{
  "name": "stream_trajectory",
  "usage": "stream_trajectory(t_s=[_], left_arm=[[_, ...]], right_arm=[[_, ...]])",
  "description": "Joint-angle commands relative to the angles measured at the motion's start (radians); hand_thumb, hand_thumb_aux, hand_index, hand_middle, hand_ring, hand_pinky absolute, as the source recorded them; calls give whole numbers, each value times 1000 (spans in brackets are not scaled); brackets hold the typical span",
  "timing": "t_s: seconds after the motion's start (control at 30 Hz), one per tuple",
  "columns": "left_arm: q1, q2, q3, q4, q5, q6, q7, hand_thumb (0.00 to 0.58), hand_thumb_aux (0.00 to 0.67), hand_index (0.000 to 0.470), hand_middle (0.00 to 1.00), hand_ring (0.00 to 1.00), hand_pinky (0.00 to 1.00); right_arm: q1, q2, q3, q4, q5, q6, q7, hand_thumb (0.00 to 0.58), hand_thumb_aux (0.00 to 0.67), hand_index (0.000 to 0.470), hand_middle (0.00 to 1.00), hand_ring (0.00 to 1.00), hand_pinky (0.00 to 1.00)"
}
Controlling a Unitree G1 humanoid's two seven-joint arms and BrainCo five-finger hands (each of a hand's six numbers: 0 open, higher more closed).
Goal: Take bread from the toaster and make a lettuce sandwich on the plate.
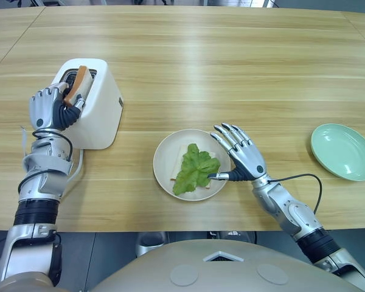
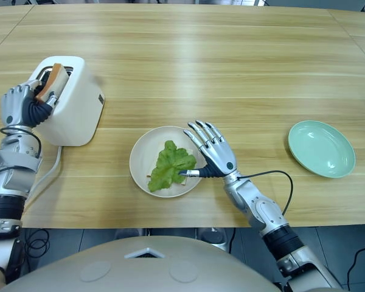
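Note:
A white toaster [image 1: 97, 106] stands at the left of the wooden table. A slice of bread [image 1: 79, 82] sticks up from its slot, and my left hand [image 1: 48, 106] is closing on that slice at the toaster's left side. In the middle sits a cream plate [image 1: 164, 155] holding a bread slice [image 1: 181, 152] with a green lettuce leaf [image 1: 194, 169] on top. My right hand [image 1: 240, 152] hovers open at the plate's right rim, its thumb touching the edge of the lettuce.
An empty pale green plate [image 1: 344, 151] lies at the right of the table. The toaster's white cord [image 1: 79, 164] runs down toward the table's front edge. A black cable [image 1: 301, 179] loops from my right wrist.

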Motion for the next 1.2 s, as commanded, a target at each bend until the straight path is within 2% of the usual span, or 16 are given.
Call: stream_trajectory(t_s=[0.03,0.27,0.33,0.4,0.47,0.53,0.67,0.77,1.0,1.2], left_arm=[[-94,-25,51,88,-69,-120,127,580,670,460,1000,1000,1000],[-221,-37,100,200,-103,-315,343,580,670,460,1000,1000,1000],[-220,-39,137,142,-106,-371,417,580,670,460,1000,1000,1000],[-194,-52,160,20,-132,-444,422,580,670,460,1000,1000,1000],[-152,-71,108,-127,-179,-531,320,580,670,460,1000,1000,1000],[-106,-82,-19,-230,-257,-578,137,580,670,460,1000,1000,1000],[-15,-113,-260,-297,-433,-570,-216,580,670,460,1000,1000,1000],[26,-133,-358,-242,-549,-560,-412,580,670,460,1000,1000,1000],[62,-180,-444,-129,-690,-560,-725,580,670,460,1000,1000,1000],[27,-254,-425,25,-690,-568,-836,580,670,460,1000,1000,1000]], right_arm=[[-12,12,-7,15,-6,4,-29,0,0,0,0,0,0],[-24,26,-23,18,-6,14,-78,0,0,0,0,0,0],[-21,27,-39,11,-2,20,-97,0,0,0,0,0,0],[-16,24,-61,7,2,28,-117,0,0,0,0,0,0],[-9,17,-87,-4,12,30,-139,0,0,0,0,0,0],[0,9,-113,-31,22,23,-155,0,0,0,0,0,0],[28,-14,-146,-131,22,-30,-195,0,0,0,0,0,0],[46,-34,-133,-207,2,-86,-197,0,0,0,0,0,0],[64,-76,-51,-224,-91,-184,-158,0,0,0,0,0,0],[66,-87,-7,-211,-107,-226,-121,0,0,0,0,0,0]])
